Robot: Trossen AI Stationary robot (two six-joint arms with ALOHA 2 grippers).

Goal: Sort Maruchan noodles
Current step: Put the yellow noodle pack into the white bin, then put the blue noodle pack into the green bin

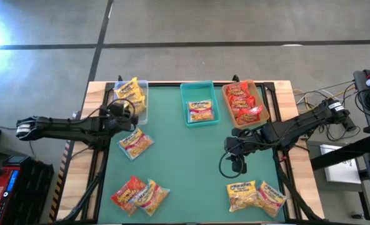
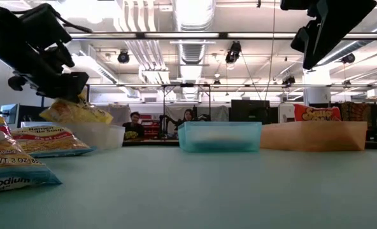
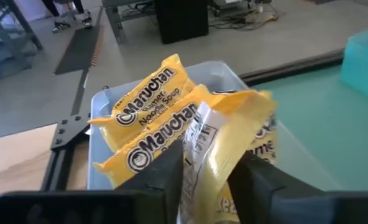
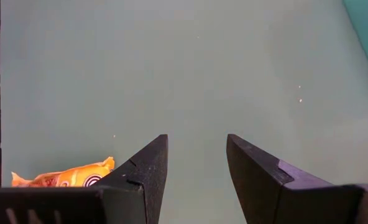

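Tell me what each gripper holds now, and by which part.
The left gripper has a yellow Maruchan packet between its fingers by one end, over the clear bin. The right gripper holds nothing.

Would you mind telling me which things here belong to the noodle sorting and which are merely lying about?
Part of the job:
- yellow packet between the left gripper fingers
- clear bin
- teal bin
- tan bin
- loose packets
- right gripper, empty

Lying about:
- cables
- people in the room behind
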